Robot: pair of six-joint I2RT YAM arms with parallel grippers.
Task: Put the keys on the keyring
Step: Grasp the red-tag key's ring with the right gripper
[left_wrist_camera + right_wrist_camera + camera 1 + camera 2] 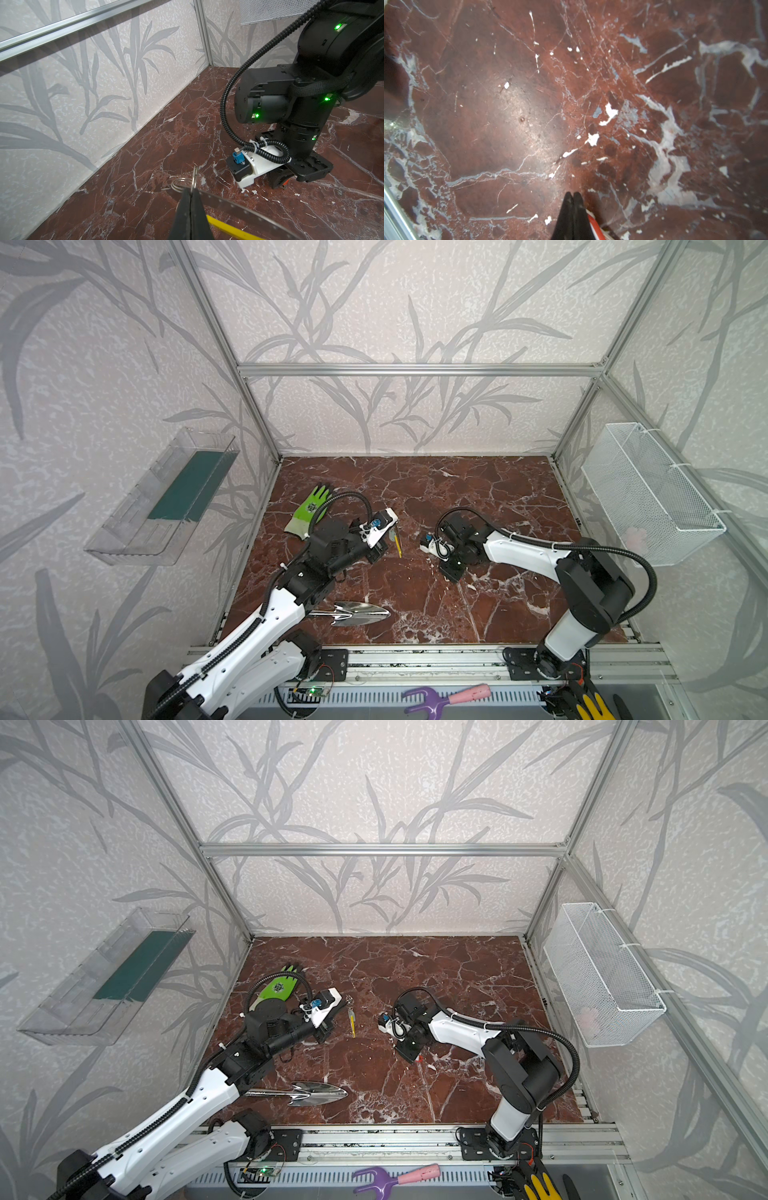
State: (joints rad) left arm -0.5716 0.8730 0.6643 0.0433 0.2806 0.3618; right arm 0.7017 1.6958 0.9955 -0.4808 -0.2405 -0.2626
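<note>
While left tool (190, 192) clamps keyring (239, 207), right tool (573, 195) points down; both closed

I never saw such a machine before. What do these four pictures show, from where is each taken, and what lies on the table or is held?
It is a robot with a left arm and a right arm, white and black, each ending in a two-fingered gripper. Two pictures look down on the whole red-brown marble table; the other two come from a camera on each wrist. On the table lie a green work glove and a shiny steel trowel. The left gripper is shut on the thin grey metal keyring with a yellow segment. The right gripper is shut too; a red and white tag shows beside it, but whether it is gripped I cannot tell.
</note>
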